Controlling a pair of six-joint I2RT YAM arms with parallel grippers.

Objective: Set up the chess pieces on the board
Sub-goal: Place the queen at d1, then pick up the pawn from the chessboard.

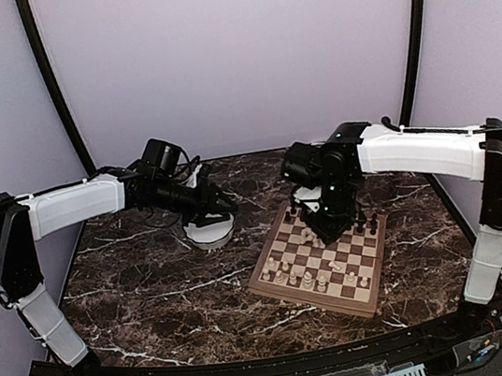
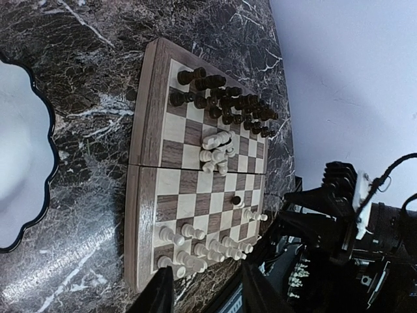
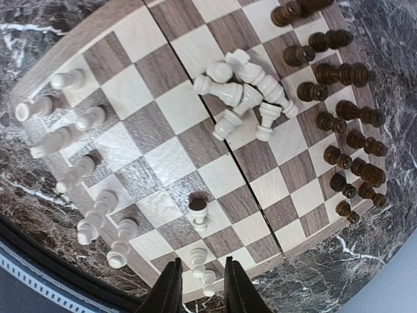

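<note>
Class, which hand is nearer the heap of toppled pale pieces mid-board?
Right. The right hand is over the board, near the heap; the left hand is off it, above the white bowl.

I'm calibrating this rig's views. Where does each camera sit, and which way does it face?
Top external: above and behind the robot, looking down over the table; the left arm and right arm show.
Left wrist: near the bowl, facing sideways to the board; own jaws at bottom, the right arm beyond.
Right wrist: above the board, looking down; own jaws at bottom.
Shared: both wrist views show the toppled pale pieces mid-board.
</note>
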